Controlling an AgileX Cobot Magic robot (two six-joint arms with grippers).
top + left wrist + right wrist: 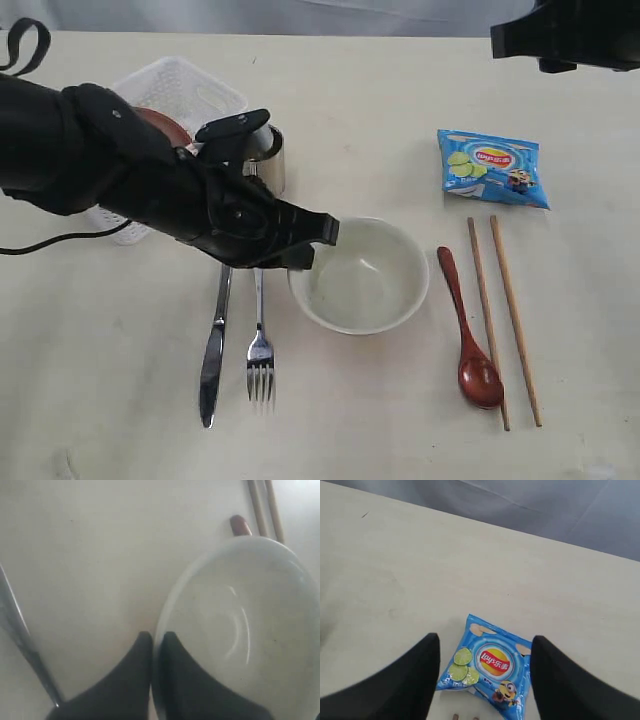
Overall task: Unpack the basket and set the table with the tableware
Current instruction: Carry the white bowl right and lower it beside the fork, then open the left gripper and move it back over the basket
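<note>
Two fingers of the left claw (156, 637) clench the glossy cream bowl (365, 280) by its thin rim, likely to seat it on the pale worktop (380, 120) between steel knife (213, 350) and fork (260, 355) and the wooden spoon (468, 330). The right claw (486, 639) hangs spread, empty, above a crinkly blue packet (487, 667). Behind, the white perforated basket (190, 85) holds a red-brown plate (160, 122).

A pale cream table (90, 400) with faint grain fills nearly every view. Past its far edge is a grey backdrop (545, 510), crossed by a few faint lines; whether cloth or wall is unclear. Light is soft and even, with blurred shadows on the table.
</note>
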